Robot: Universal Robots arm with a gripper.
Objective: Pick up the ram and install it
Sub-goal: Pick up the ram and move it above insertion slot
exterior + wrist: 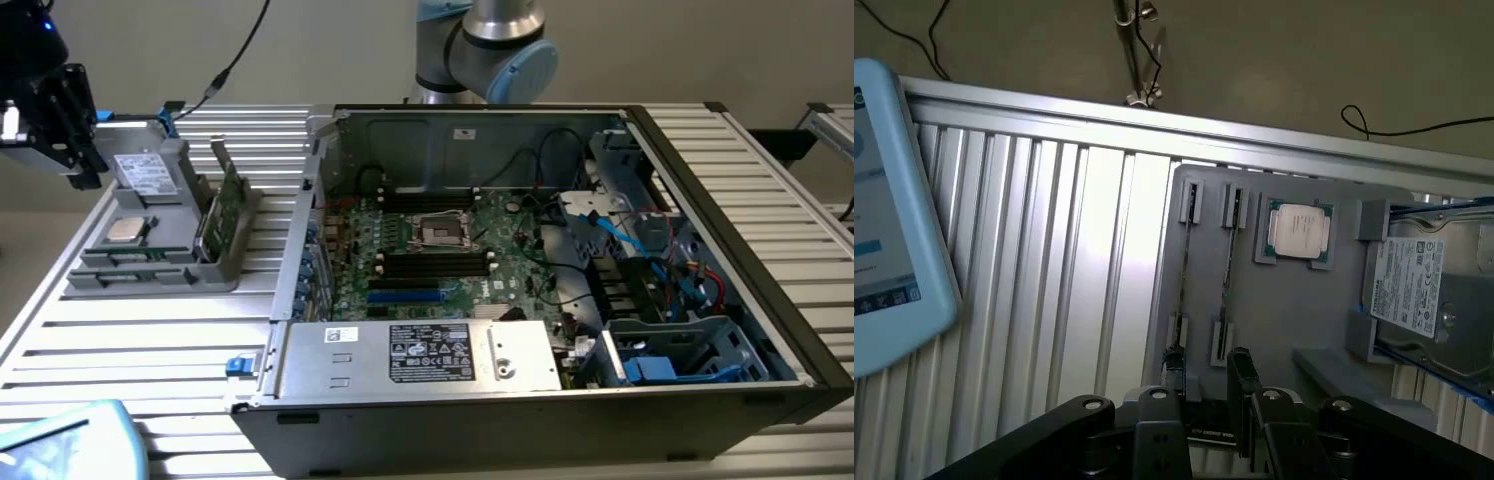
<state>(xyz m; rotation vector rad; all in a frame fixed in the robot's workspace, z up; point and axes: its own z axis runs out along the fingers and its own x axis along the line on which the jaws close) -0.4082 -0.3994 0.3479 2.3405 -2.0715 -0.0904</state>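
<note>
Two dark green ram sticks (220, 205) stand on edge in a grey holder tray (147, 275) at the exterior view's left, beside the open computer case. In the wrist view they appear edge-on as thin lines, one ram stick (1187, 285) next to the other ram stick (1228, 280), held in the tray's (1294, 320) end brackets. My black gripper (78, 160) hangs above the tray's far left end, apart from the sticks. In the wrist view the gripper (1199, 392) stands open near the sticks' ends, with nothing between its fingers (1242, 372).
The tray also carries a silver processor chip (1299, 232) and a labelled drive (1409, 285). The open case (747, 300) shows a motherboard with black memory slots (427, 265) and a power supply (427, 352) at the front. A blue-edged tablet (884, 200) lies on the slatted table (1054, 260).
</note>
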